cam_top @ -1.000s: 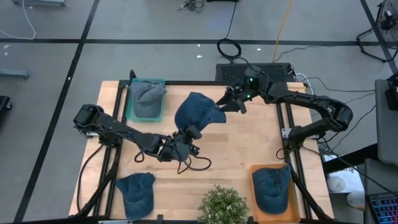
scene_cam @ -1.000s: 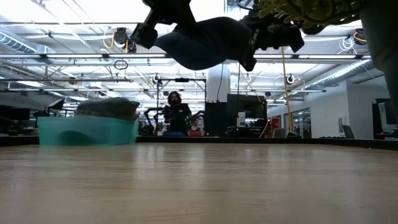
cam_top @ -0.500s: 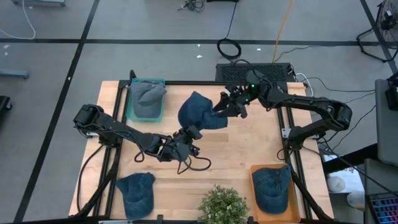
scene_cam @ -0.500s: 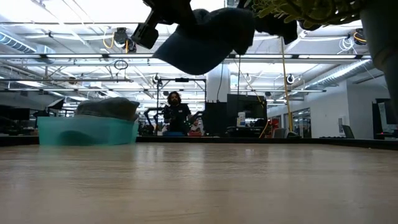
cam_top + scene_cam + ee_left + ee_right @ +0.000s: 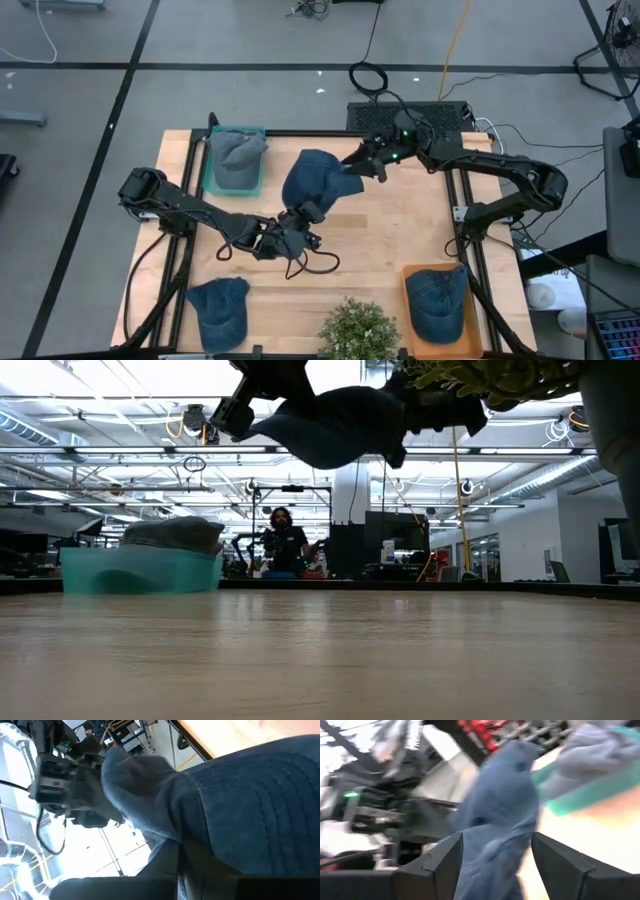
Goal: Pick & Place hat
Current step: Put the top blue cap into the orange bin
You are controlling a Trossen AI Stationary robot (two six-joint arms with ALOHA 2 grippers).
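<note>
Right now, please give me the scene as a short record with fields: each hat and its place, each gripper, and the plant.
held hat: blue cap, lifted above the table centre
left gripper: shut on the blue cap from below
right gripper: open, fingers either side of the cap's edge
teal bin: far left corner, holds a grey cap
orange tray: near right, holds a blue cap
loose cap: blue, near left of the table
plant: near edge, middle
</note>
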